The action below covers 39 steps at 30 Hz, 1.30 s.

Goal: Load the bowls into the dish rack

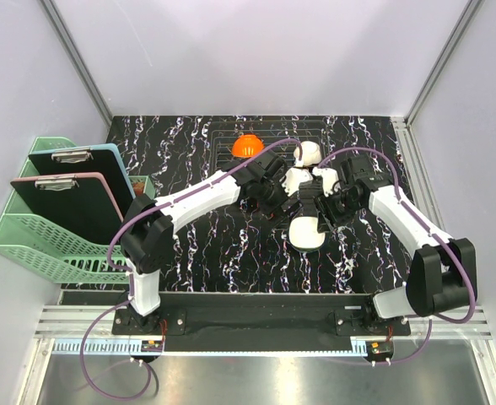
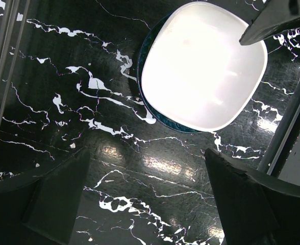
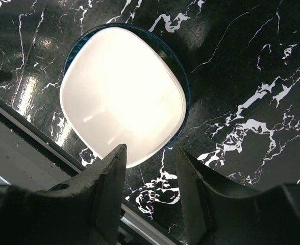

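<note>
Your right claw [image 3: 151, 168], half-spread, straddles the rim of the glossy, rounded-square white bowl [image 3: 122, 92] on the veined black table [image 3: 252, 76]. Your left claw [image 2: 145, 204] gapes wide nearby. The orange bowl [image 1: 247, 145] sits in the wire dish rack [image 1: 223, 135].

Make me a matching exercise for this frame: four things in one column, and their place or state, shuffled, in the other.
Things:
1. orange bowl
2. white bowl
3. clipboards
4. left hand

Place or state:
A. standing in the mint-green basket
B. open, holding nothing
C. in the dish rack
D. nested in a dark teal bowl

Pairs: 1-C, 2-D, 3-A, 4-B
</note>
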{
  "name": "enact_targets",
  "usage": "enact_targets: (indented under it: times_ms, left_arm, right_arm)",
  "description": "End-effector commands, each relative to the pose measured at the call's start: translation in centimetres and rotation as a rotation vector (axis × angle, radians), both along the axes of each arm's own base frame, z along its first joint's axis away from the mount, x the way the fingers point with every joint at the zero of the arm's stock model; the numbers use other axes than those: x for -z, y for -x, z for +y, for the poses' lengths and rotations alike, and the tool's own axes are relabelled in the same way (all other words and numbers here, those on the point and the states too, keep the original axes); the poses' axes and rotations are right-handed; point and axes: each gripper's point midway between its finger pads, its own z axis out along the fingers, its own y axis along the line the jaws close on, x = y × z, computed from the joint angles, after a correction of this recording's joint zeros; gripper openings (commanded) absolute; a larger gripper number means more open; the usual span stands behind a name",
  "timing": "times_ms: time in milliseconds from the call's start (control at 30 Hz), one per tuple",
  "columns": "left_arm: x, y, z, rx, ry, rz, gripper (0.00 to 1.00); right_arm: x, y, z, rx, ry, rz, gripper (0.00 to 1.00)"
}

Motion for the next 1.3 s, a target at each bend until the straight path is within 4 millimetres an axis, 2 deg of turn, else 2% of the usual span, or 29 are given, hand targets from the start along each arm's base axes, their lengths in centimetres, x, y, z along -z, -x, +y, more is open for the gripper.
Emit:
enact_targets:
  times_ms: [0, 367, 533, 600, 700, 733, 833, 1267]
  left_arm:
    - [-0.2, -0.3, -0.6, -0.011, 0.032, -0.007, 0.99]
    - [-0.2, -0.2, -0.6, -0.009, 0.038, -0.001, 0.99]
    - [-0.4, -0.3, -0.5, -0.01, 0.039, -0.011, 0.99]
    - [-0.4, -0.3, -0.5, -0.008, 0.038, -0.01, 0.99]
    - [-0.5, -0.3, -0.5, -0.01, 0.041, -0.013, 0.99]
    - [-0.4, -0.3, -0.5, -0.01, 0.038, -0.013, 0.99]
    - [-0.4, -0.3, -0.5, -0.008, 0.039, -0.014, 0.99]
    - [-1.0, 0.1, -1.3, 0.018, 0.075, 0.011, 0.99]
  right_arm:
    - [0.7, -0.3, 0.1, -0.001, 0.034, 0.001, 0.5]
    - [2.2, -0.9, 0.4, -0.006, 0.068, 0.028, 0.42]
    - [2.5, -1.0, 0.3, 0.003, 0.08, 0.033, 0.29]
    - [2.5, -1.2, 0.3, 0.011, 0.085, 0.029, 0.2]
    - [2.4, -1.5, 0.3, 0.022, 0.088, 0.025, 0.12]
    - [2.1, -1.7, 0.3, 0.025, 0.086, 0.017, 0.07]
    - [1.4, -2.1, 0.3, 0.035, 0.084, -0.007, 0.0]
    - [-1.2, -2.7, 0.8, 0.029, 0.046, -0.071, 0.0]
